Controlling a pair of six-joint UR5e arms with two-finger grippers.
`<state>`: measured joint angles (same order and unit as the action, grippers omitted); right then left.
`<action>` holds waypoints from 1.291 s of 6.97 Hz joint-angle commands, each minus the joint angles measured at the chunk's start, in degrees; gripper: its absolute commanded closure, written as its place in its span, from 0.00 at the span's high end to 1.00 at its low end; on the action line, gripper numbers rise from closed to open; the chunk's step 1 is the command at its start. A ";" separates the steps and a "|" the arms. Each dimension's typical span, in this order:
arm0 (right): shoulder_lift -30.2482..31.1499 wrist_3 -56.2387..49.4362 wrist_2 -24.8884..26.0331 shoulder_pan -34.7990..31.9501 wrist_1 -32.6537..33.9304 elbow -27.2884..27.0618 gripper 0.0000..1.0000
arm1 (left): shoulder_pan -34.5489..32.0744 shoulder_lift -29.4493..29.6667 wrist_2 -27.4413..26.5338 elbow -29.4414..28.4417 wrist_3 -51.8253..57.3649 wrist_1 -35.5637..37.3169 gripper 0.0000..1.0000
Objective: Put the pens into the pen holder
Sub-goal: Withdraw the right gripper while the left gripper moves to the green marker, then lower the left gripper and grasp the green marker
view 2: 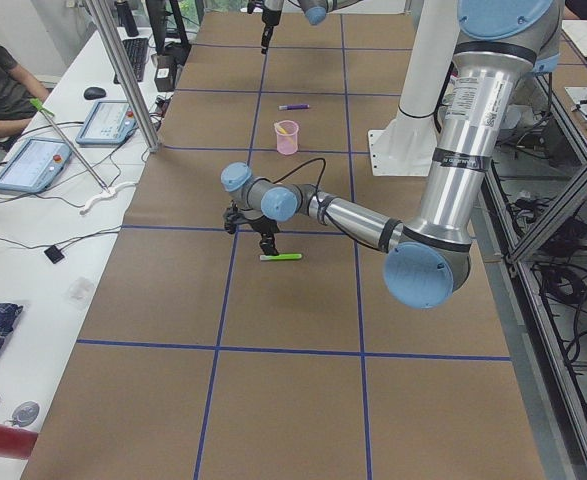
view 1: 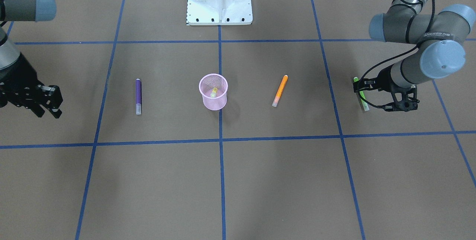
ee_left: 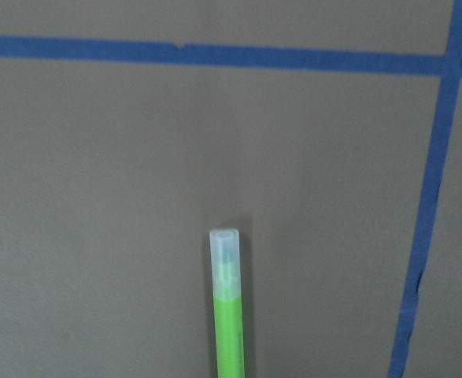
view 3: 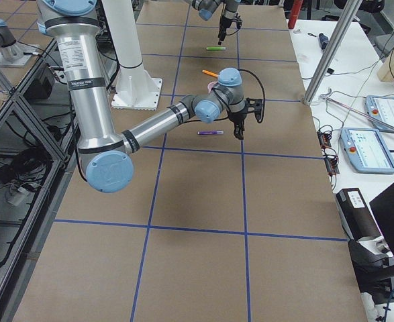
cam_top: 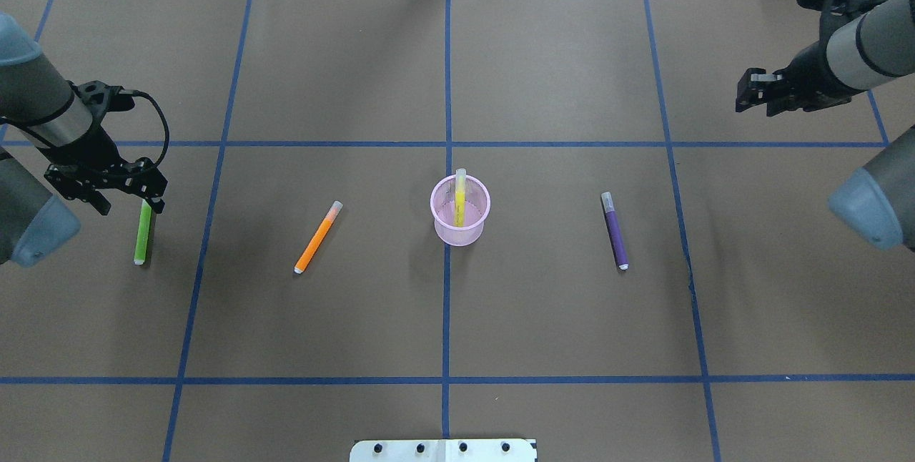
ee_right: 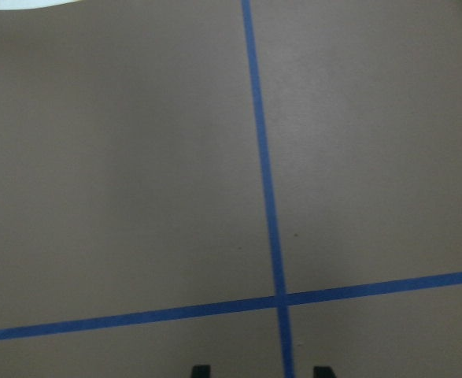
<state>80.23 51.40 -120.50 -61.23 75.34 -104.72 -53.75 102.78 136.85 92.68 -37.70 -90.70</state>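
Seen from overhead, the pink mesh pen holder (cam_top: 457,233) holds a yellow pen (cam_top: 460,194), with the orange pen (cam_top: 317,238) and green pen (cam_top: 143,237) lying at its 9 o'clock and the purple pen (cam_top: 615,233) at 3 o'clock, while the left gripper (cam_top: 150,201) sits over the green pen's far end, open and empty, and the right gripper (cam_top: 756,99) is partly open and empty.

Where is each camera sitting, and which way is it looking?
Front-facing: across the table, facing the white base; both arms show.
Overhead: behind the robot, looking down at the pen holder; both arms.
Exterior left: table's end, looking along it; left arm near.
Exterior right: opposite end; right arm near.
Left wrist: looks down at the green pen; no robot parts.
Right wrist: looks down at the table; right gripper tips show.
Shared: overhead and left wrist both see the green pen.
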 commanded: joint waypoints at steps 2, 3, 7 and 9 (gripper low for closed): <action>1.68 -9.04 -8.17 -5.39 0.07 3.03 0.53 | 2.86 -0.12 -0.27 -2.06 0.44 -0.18 0.72; 1.68 -9.12 -8.08 -5.31 0.07 3.20 0.53 | 2.95 -0.21 -0.27 -2.07 0.61 -0.01 0.71; 1.68 -8.51 -8.17 -5.39 -0.02 2.59 0.54 | 2.42 0.85 -0.27 -4.44 0.88 0.08 0.65; 1.86 -8.51 -8.17 -5.39 -0.02 2.41 0.55 | 1.90 0.93 -0.36 -4.62 0.88 0.08 0.58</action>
<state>82.02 42.86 -128.66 -66.60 75.32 -102.20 -51.45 103.63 136.52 88.18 -36.84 -90.63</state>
